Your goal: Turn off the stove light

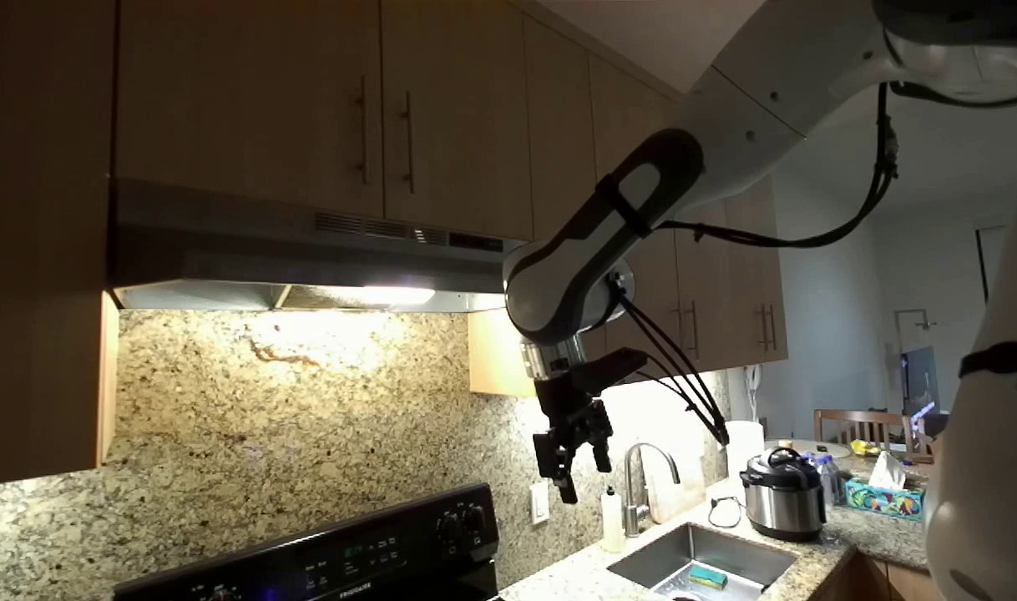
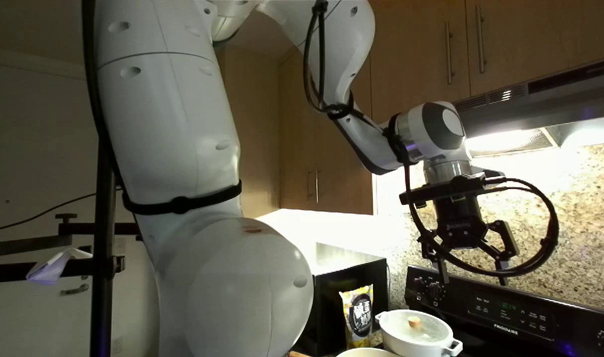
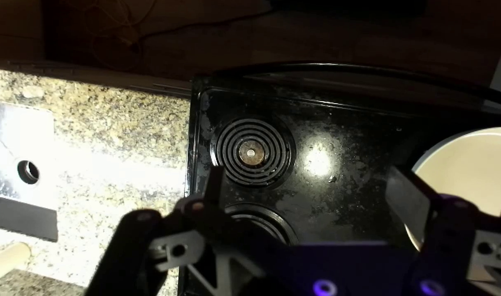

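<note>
The stove light (image 1: 392, 295) is lit under the grey range hood (image 1: 291, 255); both exterior views show the light (image 2: 503, 142) and the hood (image 2: 525, 110). A dark strip (image 1: 475, 243) lies on the hood's front face, right of the vent slots; it also shows in an exterior view (image 2: 571, 77). No switch can be made out at this size. My gripper (image 1: 584, 476) points down, below the hood's level and in front of the backsplash. Its fingers (image 2: 473, 275) are apart. In the wrist view the gripper (image 3: 308, 181) is open and empty above the stovetop (image 3: 341, 185).
The stove's control panel (image 1: 350, 551) is below the gripper. Wooden cabinets (image 1: 250, 100) are above the hood. A white lidded pot (image 2: 416, 334) and a microwave (image 2: 327, 302) are beside the stove area. A sink (image 1: 700, 551) and a pressure cooker (image 1: 784, 497) are on the counter.
</note>
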You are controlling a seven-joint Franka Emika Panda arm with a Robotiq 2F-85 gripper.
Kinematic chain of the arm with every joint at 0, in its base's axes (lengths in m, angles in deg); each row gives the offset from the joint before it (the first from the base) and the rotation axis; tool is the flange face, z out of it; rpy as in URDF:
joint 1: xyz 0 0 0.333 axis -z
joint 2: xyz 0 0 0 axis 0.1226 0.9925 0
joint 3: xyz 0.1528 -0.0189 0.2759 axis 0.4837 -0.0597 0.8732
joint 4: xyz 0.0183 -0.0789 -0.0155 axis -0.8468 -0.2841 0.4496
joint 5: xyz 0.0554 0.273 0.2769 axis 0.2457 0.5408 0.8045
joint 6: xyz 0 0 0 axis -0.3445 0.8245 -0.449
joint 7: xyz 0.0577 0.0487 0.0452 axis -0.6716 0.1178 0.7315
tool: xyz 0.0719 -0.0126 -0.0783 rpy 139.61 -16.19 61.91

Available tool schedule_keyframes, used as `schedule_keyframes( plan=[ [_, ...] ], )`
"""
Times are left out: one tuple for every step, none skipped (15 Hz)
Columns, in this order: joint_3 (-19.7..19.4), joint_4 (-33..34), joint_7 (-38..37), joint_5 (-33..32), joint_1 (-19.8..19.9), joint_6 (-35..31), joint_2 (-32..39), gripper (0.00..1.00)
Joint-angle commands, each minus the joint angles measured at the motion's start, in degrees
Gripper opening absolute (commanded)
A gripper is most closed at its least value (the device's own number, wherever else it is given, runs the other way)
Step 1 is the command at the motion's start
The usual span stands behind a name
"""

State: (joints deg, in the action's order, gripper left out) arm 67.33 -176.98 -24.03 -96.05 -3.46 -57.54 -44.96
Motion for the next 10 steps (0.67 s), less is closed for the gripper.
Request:
schedule_keyframes(
  plan=[
    [-0.3, 0.6, -0.5, -1.7, 0.0, -0.2, -1.6, 1.0],
    [-0.4, 0.7, -0.4, -1.6, 0.0, -0.7, -2.1, 1.0],
    [-0.4, 0.9, -0.3, -1.7, 0.0, -1.1, -2.4, 1.0],
    [-0.5, 1.3, -0.1, -1.9, 0.0, -1.4, -2.8, 1.0],
    [-0.5, 1.7, 0.0, -2.0, 0.0, -1.3, -3.2, 1.0],
    [-0.2, 2.1, 0.0, -2.9, 0.1, -1.4, -4.0, 1.0],
    [-0.1, 2.3, 0.2, -3.8, 0.1, -1.5, -4.6, 1.0],
    [0.2, 2.8, -0.1, -5.4, 0.2, -1.3, -5.2, 1.0],
    [0.2, 3.2, 0.2, -6.0, 0.0, -2.0, -5.8, 1.0],
    [0.3, 3.6, 0.4, -6.7, -0.1, -2.7, -6.4, 1.0]
  ],
)
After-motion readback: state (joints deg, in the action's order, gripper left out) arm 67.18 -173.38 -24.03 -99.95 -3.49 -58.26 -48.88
